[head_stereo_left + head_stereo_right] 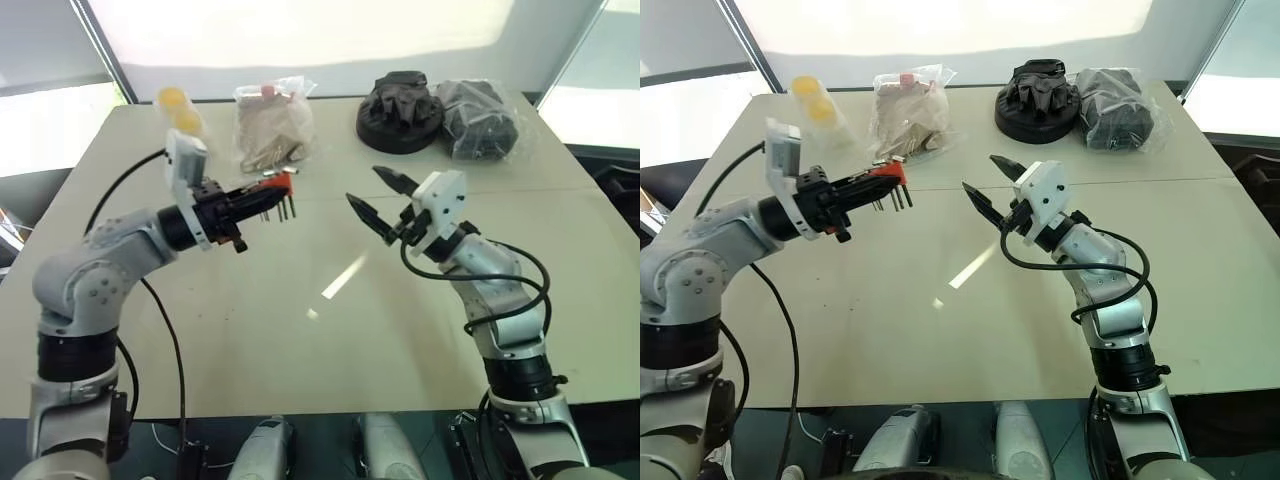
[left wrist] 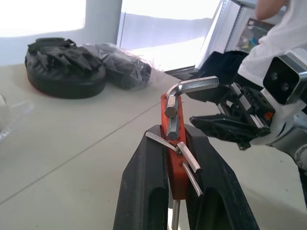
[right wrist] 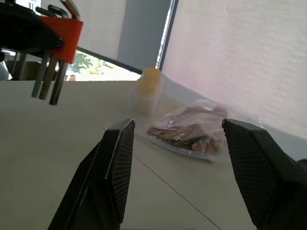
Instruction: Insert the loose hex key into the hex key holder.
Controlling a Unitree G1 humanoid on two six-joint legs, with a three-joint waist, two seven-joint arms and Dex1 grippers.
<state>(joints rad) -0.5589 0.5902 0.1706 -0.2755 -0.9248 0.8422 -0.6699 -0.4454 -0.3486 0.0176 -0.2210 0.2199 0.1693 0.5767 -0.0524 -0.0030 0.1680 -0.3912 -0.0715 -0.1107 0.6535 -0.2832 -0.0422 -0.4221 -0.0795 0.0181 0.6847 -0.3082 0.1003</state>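
Observation:
My left gripper [image 1: 252, 203] is shut on the hex key holder [image 1: 272, 189], a small red-orange block held above the table's left half. Short dark keys hang down from the block like prongs. In the left wrist view the loose hex key [image 2: 193, 85] sits in the holder's [image 2: 173, 158] far end. Its bent leg sticks out sideways toward the right gripper. My right gripper [image 1: 364, 186] hovers a hand's width to the right of the holder. It is open and empty, with its fingers [image 3: 117, 158] spread wide.
Along the far edge of the beige table [image 1: 330, 330] lie a yellow-lidded tub [image 1: 178, 105], a clear bag of brown items [image 1: 272, 128], a black bundle [image 1: 400, 108] and a bagged dark bundle [image 1: 485, 118]. A person in white [image 2: 283, 28] stands to the right of the table.

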